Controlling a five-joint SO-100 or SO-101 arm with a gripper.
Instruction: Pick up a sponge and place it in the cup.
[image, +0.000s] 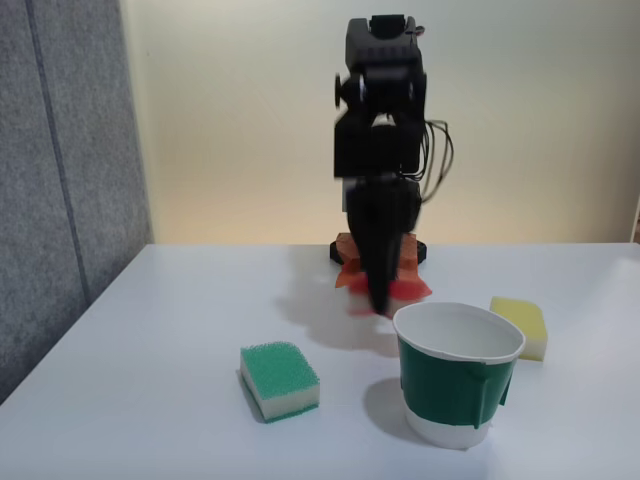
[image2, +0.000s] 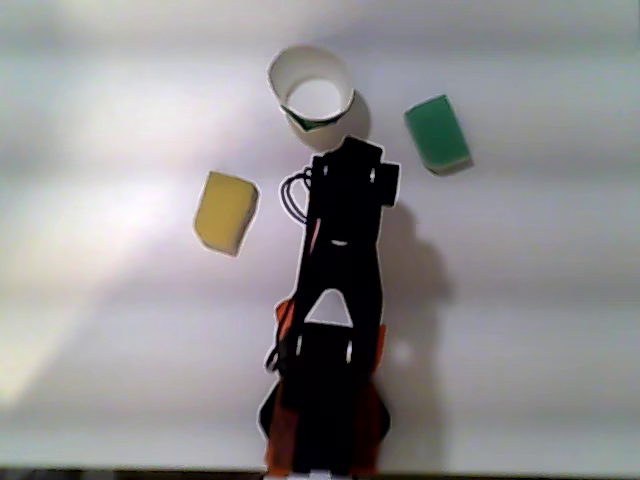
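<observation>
Gripper (image: 380, 300) fingers clamp the sponge (image: 412, 288) (red, blurred) just behind the cup (image: 458, 385).

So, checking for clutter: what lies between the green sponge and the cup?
Nothing: bare white table separates the green sponge from the cup in the fixed view.

The cup (image: 460, 375) stood open at the top, just in front of the tool (image: 380, 300). The green sponge (image: 280, 378) and the yellow sponge (image: 523, 325) flanked it, with bare worktop (image: 150, 400) between.
</observation>
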